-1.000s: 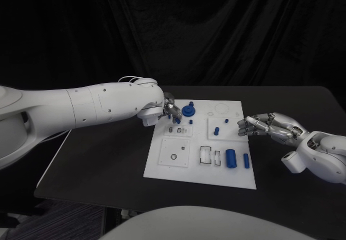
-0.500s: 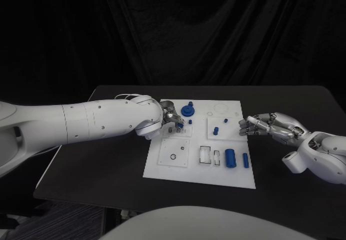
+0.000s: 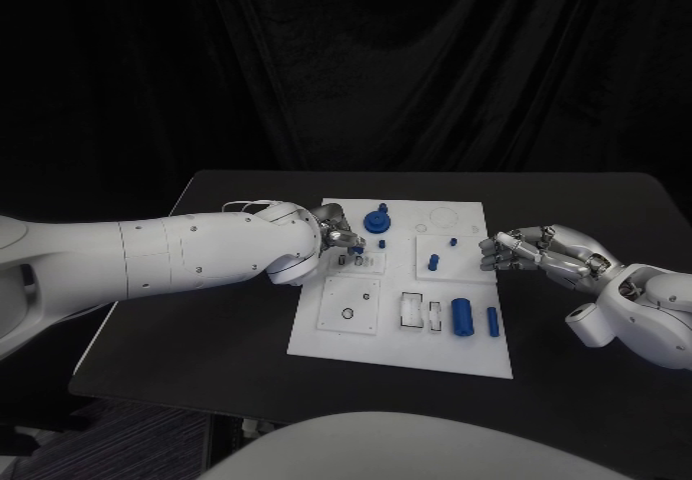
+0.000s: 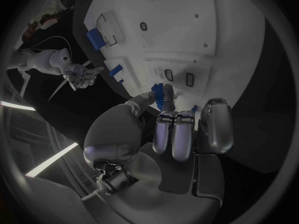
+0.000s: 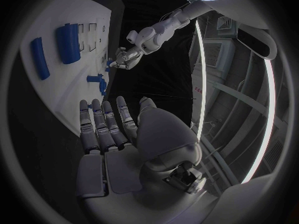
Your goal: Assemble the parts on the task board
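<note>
While the right robot hand [image 3: 544, 250] stays spread and empty, the left robot hand [image 3: 335, 236] has stayed at the board, pinching a blue part [image 4: 159, 91].

task board [image 3: 346, 335]: white, flat mid-table | parts [image 3: 462, 316]: blue (several lying on it)

A black table [image 3: 216, 330] stands before what seems a dark curtain [image 3: 433, 90].
</note>
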You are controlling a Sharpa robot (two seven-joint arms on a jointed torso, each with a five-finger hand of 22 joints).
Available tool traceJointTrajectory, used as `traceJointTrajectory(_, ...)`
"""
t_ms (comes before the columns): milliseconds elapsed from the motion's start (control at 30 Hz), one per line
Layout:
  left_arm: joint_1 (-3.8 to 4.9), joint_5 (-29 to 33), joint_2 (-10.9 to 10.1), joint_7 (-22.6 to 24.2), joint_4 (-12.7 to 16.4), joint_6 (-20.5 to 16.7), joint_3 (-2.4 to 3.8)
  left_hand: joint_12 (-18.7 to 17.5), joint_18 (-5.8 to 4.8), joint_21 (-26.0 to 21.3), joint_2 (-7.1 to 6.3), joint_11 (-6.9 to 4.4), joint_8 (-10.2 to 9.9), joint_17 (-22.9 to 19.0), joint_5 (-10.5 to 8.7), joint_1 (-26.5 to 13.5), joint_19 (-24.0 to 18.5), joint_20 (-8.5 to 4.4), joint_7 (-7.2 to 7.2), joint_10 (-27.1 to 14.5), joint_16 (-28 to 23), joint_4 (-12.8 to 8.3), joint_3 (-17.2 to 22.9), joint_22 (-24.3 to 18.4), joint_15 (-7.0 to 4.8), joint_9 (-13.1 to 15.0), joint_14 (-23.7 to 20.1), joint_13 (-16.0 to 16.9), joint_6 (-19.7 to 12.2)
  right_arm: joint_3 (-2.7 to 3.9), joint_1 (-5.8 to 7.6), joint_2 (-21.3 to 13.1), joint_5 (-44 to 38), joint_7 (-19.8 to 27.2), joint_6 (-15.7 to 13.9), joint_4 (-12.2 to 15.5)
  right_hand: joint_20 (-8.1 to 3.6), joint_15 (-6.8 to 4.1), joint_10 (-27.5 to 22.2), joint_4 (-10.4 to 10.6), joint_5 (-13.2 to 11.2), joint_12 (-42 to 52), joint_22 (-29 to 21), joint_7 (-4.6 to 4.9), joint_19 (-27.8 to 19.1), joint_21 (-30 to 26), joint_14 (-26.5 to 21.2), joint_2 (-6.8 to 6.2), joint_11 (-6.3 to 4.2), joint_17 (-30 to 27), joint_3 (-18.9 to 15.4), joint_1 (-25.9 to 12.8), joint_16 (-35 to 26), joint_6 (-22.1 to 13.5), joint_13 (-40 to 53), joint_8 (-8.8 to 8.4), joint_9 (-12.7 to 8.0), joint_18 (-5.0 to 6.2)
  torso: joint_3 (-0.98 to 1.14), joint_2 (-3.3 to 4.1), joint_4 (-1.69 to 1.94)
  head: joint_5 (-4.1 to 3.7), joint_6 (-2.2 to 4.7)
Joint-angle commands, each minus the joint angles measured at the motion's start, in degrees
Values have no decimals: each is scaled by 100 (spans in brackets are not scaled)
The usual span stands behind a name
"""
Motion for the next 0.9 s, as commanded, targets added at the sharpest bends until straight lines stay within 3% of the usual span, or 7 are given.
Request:
traceJointTrajectory(33,-24,-107,-6,79,7,-94,4,20,79,4,35,-48,39,1510,19,-14,-6,-12,-49,604,15,49,-3,679,-42,11,616,1508,-10,5,-6,0,-8,11,-64,2,-12,-2,-21,3,37,-3,-5,465,-28,-11,-31,6,-3,-8,30,40,24,-37,-8,17,-5,63,0,0,-3,-4,-1)
traceJointTrajectory(233,-59,-109,-14,39,-12,-15,4,20,80,-3,32,-50,44,1510,7,-31,-6,-14,-50,604,15,78,-14,677,-44,15,616,1508,-14,5,-6,-9,-8,3,-58,1,-12,-2,-21,3,37,-3,-5,465,-28,-11,-31,6,-3,-8,30,40,24,-37,-8,17,-5,63,-4,4,8,-9,-1)
traceJointTrajectory(900,-134,-110,13,-30,-76,179,4,20,84,-23,26,-51,52,1510,-20,-49,-12,-17,-53,604,15,116,-29,668,-47,22,616,1508,-18,4,-7,-18,-8,-25,-21,-7,-13,-2,-21,3,40,1,-7,468,-28,-11,-30,5,-5,-6,33,47,32,-36,-8,22,-5,62,-2,6,-2,4,-1)
